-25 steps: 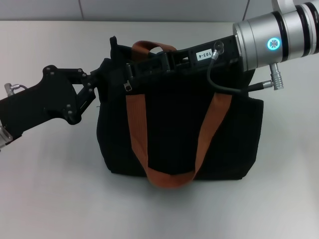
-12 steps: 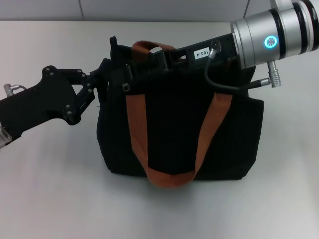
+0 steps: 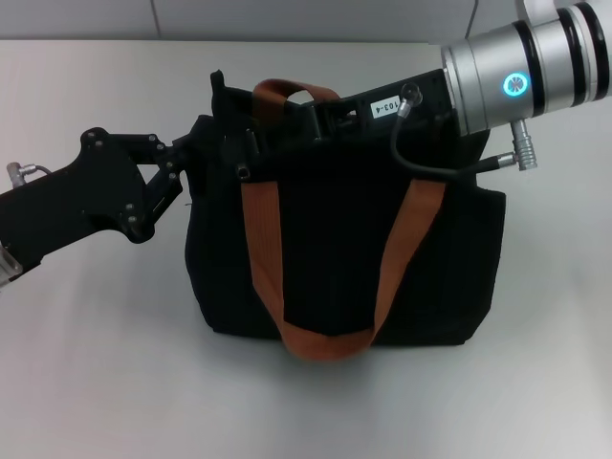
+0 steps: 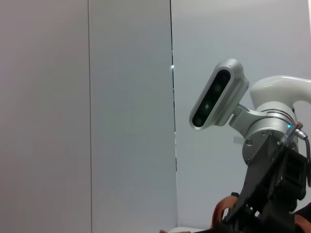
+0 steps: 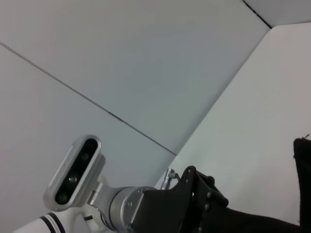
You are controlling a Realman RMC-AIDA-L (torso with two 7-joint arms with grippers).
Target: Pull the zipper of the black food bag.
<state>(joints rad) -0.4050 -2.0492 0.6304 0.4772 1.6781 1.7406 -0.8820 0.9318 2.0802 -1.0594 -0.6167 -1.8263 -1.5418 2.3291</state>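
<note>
Black food bag [image 3: 344,249] on white table [image 3: 96,363], pale walls [image 4: 87,97]

Black food bag [image 3: 344,249] sits mid-table [image 3: 86,363], upright, front panel facing me, strap handle [image 3: 325,339] hanging down over the front and a second handle loop [image 3: 282,93] up at the back-left of the top edge. My left gripper [image 3: 206,143] comes in from the left and is against the bag's upper-left corner. My right gripper [image 3: 287,120] reaches in from the right, lying across the bag's top edge, tip near the left end. Zipper [image 3: 245,170] hangs just below that tip, on the top-left of the bag, between the two grippers. Wall [image 3: 316,19] behind the table.
</note>
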